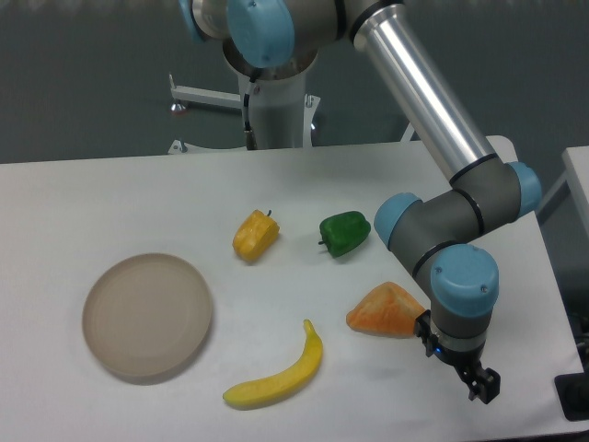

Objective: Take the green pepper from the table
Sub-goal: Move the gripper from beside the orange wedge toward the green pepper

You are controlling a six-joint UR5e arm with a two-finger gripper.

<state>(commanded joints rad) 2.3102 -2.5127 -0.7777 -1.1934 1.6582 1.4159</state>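
Green pepper (344, 232) well apart from hand (482, 386)

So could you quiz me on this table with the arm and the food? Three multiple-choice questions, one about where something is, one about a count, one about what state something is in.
1. Where is the green pepper?
A. on the plate
B. on the table, right of the yellow pepper
C. between the fingers

2. How many bananas are there?
A. one
B. two
C. three

3. What is on the round plate?
A. the banana
B. the orange piece
C. nothing

Answers:
1 B: it lies on the table just right of the yellow pepper, apart from it.
2 A: one banana lies near the front edge.
3 C: its surface is bare; the orange piece lies beside the gripper.
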